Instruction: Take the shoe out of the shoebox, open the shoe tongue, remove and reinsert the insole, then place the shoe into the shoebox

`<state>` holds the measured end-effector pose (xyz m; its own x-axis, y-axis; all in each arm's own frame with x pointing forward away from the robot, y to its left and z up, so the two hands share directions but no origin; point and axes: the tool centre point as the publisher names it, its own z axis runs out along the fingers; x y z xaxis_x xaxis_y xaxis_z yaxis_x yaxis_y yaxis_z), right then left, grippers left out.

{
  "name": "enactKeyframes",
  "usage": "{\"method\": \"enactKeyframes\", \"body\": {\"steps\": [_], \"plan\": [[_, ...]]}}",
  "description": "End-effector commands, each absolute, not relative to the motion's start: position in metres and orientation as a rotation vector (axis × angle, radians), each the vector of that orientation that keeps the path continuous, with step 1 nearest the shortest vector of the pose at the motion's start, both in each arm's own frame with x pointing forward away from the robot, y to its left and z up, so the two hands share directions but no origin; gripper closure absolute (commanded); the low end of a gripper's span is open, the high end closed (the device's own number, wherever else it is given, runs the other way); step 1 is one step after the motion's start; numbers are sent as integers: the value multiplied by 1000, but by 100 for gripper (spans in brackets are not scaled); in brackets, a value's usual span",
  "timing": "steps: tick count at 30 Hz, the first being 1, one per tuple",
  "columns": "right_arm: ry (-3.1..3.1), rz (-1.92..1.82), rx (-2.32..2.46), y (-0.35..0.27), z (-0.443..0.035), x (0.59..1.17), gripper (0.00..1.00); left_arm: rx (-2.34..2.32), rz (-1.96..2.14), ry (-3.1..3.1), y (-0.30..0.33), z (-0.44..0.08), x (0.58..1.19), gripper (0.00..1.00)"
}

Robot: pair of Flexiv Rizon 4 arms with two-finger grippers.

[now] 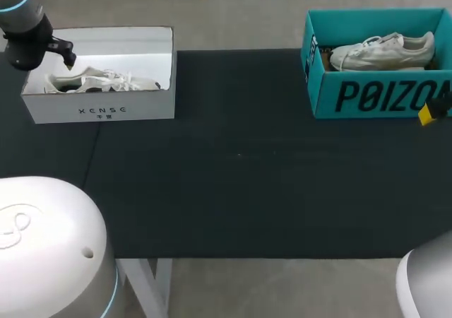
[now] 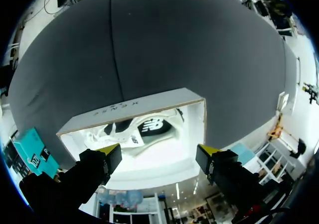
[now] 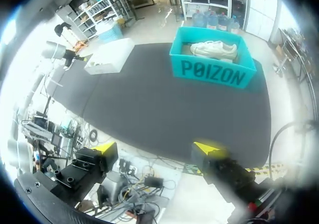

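Shoe [image 1: 99,81] sits in the white box [image 1: 106,111] at the desk's [image 1: 240,162] far left corner, with the left gripper [image 2: 158,152] right above it, fingers spread wide, holding nothing. Second shoe [image 1: 385,51] is in the teal box [image 1: 367,95] at the far right corner; right gripper [image 3: 157,148] is by the right edge, also wide and empty

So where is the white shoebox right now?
Head view: the white shoebox sits at the table's far left, a white shoe inside, the open left gripper above it.

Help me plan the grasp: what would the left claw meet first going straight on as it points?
Probably the white shoe in the white shoebox, right ahead of the left claw; depth unclear.
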<state>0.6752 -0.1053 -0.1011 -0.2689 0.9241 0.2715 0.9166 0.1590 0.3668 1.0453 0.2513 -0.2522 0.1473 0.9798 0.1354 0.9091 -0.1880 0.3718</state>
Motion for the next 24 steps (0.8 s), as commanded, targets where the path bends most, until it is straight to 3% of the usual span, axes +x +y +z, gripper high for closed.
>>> {"method": "enactKeyframes", "body": {"steps": [1,12,24], "plan": [[2383,692,1912,-126,-101,729,0,2218,518,1858,251,-252,1046,0],[2041,372,2100,-175,-147,861,0,2218,518,1858,251,-252,1046,0],[2197,214,2118,-192,-189,963,0,2218,518,1858,251,-252,1046,0]]}}
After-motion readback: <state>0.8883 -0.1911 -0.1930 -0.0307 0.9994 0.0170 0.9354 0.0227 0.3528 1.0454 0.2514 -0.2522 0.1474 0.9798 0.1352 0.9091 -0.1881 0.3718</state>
